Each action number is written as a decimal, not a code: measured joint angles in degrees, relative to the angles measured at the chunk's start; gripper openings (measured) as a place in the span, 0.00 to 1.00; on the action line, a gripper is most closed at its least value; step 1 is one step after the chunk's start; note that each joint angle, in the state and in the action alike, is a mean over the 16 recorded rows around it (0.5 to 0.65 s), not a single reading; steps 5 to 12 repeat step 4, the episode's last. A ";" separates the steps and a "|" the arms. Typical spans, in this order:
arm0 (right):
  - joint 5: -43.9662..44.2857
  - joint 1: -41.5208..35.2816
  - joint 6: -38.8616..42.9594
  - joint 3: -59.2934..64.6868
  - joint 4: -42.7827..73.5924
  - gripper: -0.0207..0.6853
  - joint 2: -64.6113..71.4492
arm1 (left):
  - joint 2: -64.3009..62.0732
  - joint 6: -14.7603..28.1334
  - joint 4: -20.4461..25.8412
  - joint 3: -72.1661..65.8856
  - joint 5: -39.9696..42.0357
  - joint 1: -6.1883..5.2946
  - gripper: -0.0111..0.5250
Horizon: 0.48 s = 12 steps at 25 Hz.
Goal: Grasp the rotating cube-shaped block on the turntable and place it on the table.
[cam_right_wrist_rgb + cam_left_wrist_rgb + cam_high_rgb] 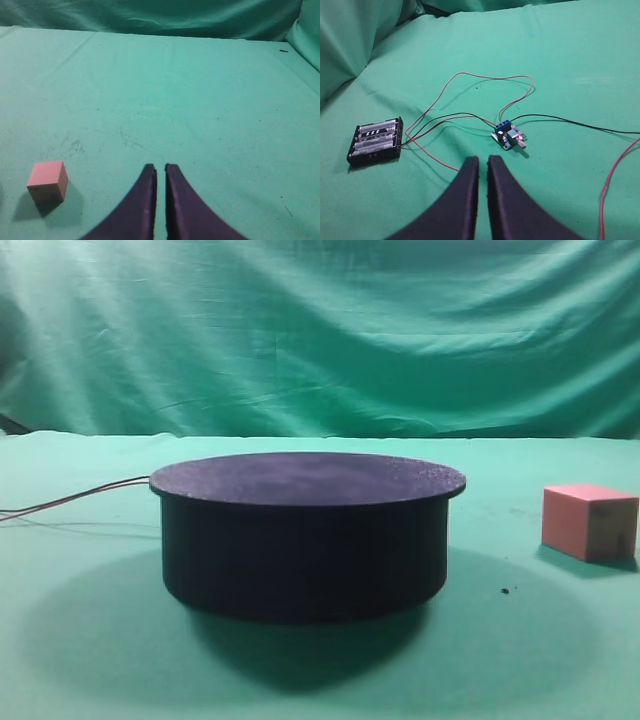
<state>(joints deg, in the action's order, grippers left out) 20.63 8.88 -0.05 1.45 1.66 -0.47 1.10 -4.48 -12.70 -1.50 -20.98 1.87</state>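
**Inspector:** On the green cloth table point(90, 670), right of the wide black cylindrical turntable point(305, 530), your small salmon-pink matte cube point(590, 522) sits clear of the drum.

**Operator:** And the grippers?

**Inspector:** Right gripper point(160, 172): jaws together, holding nothing. Left gripper point(483, 165): likewise together, above the black battery holder point(375, 141) and thin wires point(470, 95).

**Operator:** Risks?

**Inspector:** The cube lies low and left of your right gripper, near but apart. A leftward sweep could knock it.
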 joint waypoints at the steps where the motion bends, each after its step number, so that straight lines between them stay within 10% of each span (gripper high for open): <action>1: 0.25 0.00 0.01 0.03 -0.04 0.08 -0.02 | 0.00 0.00 0.00 0.00 0.00 0.00 0.02; 12: 0.58 0.00 0.03 0.04 -0.09 0.09 -0.04 | 0.00 0.00 0.00 0.00 0.00 0.00 0.02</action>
